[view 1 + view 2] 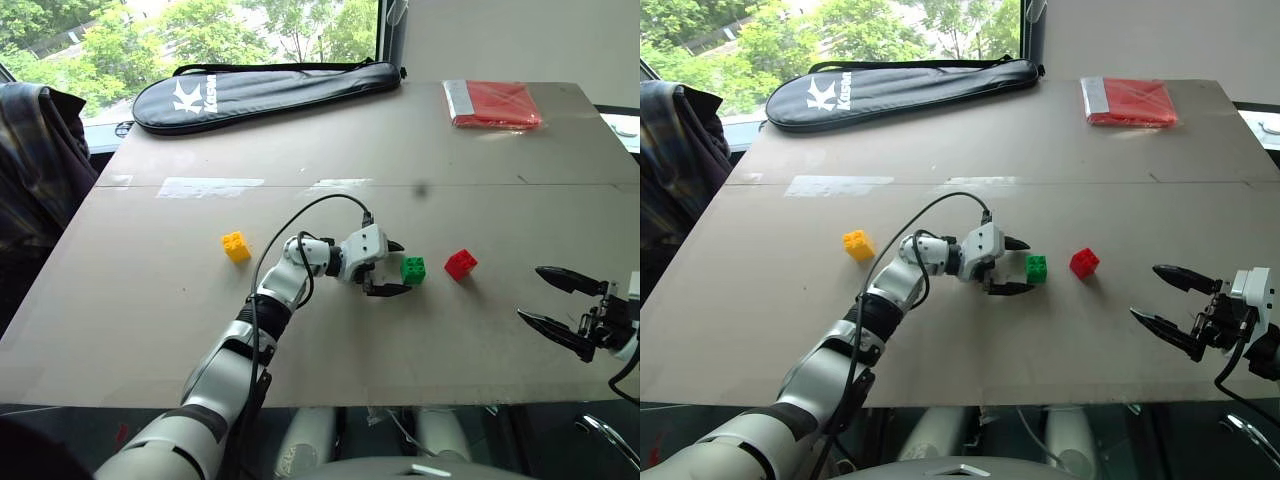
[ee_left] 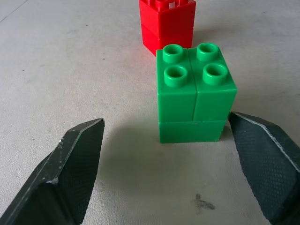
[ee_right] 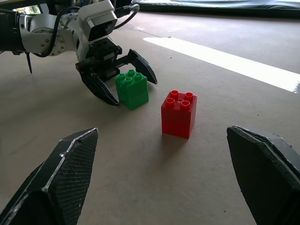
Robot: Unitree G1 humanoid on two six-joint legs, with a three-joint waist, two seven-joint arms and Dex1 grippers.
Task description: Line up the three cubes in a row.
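I'm seeing the green cube (image 1: 413,269) sitting beside the red cube (image 1: 460,264), left claw (image 1: 391,268) released around it; the yellow cube (image 1: 236,246) is lying well apart, right claw (image 1: 552,301) gaping, empty.

This is looking like a makeshift test room in an office or lab rather than a home. A wide tabletop of plain grey-brown board (image 1: 480,330), made of panels joined at a seam, is serving as the work surface. A long black zipped racket bag with white lettering (image 1: 265,92) is lying along its far edge beside a flat red plastic packet (image 1: 492,103). A large window (image 1: 190,30) behind is showing green treetops from above, and a checked garment (image 1: 35,160) is hanging over something at the left
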